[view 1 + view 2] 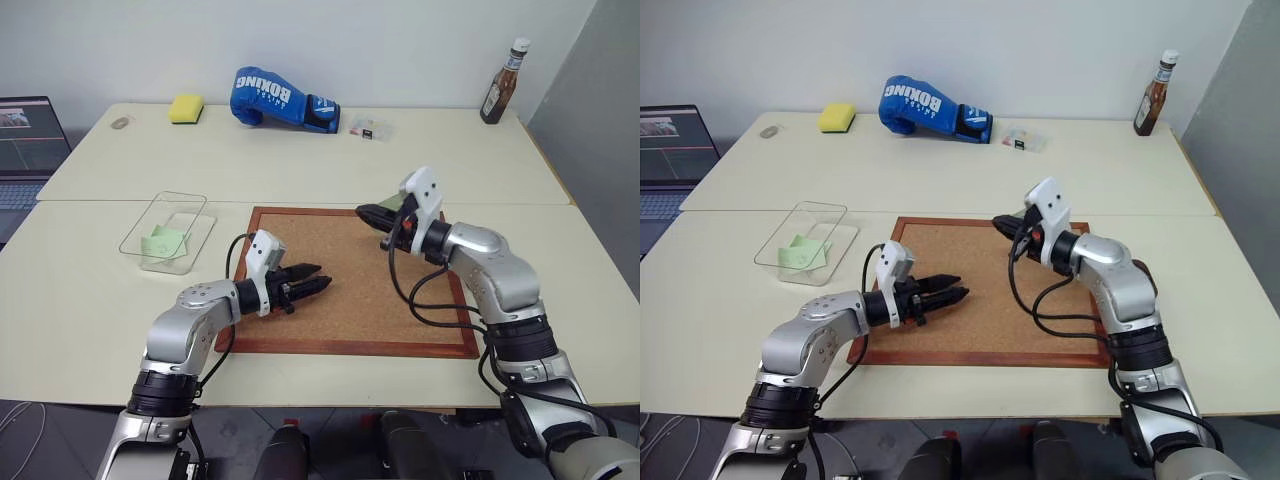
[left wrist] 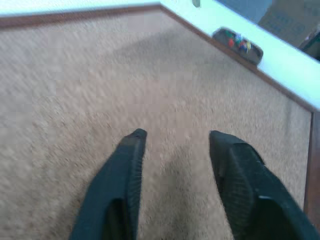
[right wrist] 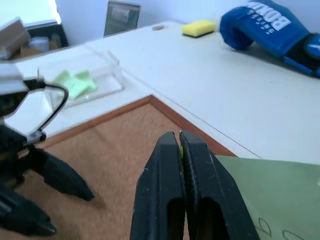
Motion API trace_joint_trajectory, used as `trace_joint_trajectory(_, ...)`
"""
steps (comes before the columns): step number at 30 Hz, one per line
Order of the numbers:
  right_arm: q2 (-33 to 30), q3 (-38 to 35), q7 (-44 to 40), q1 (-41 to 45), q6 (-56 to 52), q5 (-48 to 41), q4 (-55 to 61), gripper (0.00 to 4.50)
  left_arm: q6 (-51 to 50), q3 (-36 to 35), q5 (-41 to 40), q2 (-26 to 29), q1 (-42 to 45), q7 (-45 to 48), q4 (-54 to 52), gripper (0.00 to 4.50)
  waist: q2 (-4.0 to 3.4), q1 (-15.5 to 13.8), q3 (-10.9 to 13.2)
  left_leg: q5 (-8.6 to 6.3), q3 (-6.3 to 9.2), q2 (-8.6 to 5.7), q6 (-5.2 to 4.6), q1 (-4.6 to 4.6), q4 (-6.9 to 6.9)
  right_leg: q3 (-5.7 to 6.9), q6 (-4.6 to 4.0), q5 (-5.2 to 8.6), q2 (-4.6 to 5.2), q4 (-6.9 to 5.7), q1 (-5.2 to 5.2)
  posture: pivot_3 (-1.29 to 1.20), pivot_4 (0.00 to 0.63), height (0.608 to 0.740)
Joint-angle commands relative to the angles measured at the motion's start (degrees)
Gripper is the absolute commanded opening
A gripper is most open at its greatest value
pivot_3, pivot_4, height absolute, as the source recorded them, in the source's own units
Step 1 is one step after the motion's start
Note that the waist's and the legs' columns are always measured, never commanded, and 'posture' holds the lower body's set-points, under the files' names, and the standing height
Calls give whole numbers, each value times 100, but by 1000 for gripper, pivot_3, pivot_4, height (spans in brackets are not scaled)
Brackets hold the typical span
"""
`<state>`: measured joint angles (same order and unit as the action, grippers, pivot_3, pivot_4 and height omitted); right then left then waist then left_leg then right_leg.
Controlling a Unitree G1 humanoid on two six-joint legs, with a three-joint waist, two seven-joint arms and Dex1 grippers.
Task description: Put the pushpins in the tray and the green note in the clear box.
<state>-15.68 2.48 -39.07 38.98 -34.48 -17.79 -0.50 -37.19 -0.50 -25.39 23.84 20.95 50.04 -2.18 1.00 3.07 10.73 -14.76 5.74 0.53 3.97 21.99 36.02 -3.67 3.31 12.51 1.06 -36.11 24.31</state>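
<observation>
My left gripper (image 1: 320,283) hovers open over the corkboard (image 1: 345,305), and in the left wrist view its fingers (image 2: 132,160) stand apart with nothing between them. My right gripper (image 1: 362,211) is raised over the board's far edge, shut on a tiny yellow pushpin (image 3: 180,148) at its tips. A green note (image 3: 265,195) is just under and behind that gripper. Pale green paper (image 1: 165,241) lies inside the clear box (image 1: 182,196), on the table left of the board. The dark tray (image 2: 220,36) sits past the board's edge with several coloured pushpins (image 2: 239,43) in it.
At the back of the table lie a blue boxing glove (image 1: 285,100), a yellow sponge (image 1: 186,108) and a tiny clear case (image 1: 368,129). A brown bottle (image 1: 505,82) stands at the far right. A laptop (image 1: 25,150) sits at the left edge.
</observation>
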Motion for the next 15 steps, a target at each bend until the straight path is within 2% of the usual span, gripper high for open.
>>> trace_joint_trajectory(1,51,-421,302,161,-698,-519,447,0,102,-133,-212,-179,61,-184,-229,3033,0,-1,0,0,-1,-2,0,1,0,-1,0,0,1,1,0,0,150,740)
trace_joint_trajectory(5,115,-534,520,136,-1066,-736,624,0,50,-200,-407,-443,227,-397,-194,3787,0,1,0,0,-1,-2,0,1,1,0,1,1,0,2,-1,0,150,740)
trace_joint_trajectory(6,179,-586,615,118,-1172,-819,665,0,68,-188,-413,-519,272,-459,-174,4091,0,2,0,0,-1,-2,0,1,2,0,1,0,0,1,-1,0,150,740)
trace_joint_trajectory(9,422,-711,890,19,-1530,-1126,890,0,180,-216,-410,-850,475,-761,-34,4492,0,2,0,0,-1,-2,-1,0,3,-1,2,0,-1,-1,-1,0,150,740)
trace_joint_trajectory(15,706,-825,1336,-139,-1961,-1500,1340,0,292,-155,-367,-1207,573,-1034,100,4492,0,0,0,0,-2,-2,0,0,3,-2,1,-1,-1,-2,-3,0,150,740)
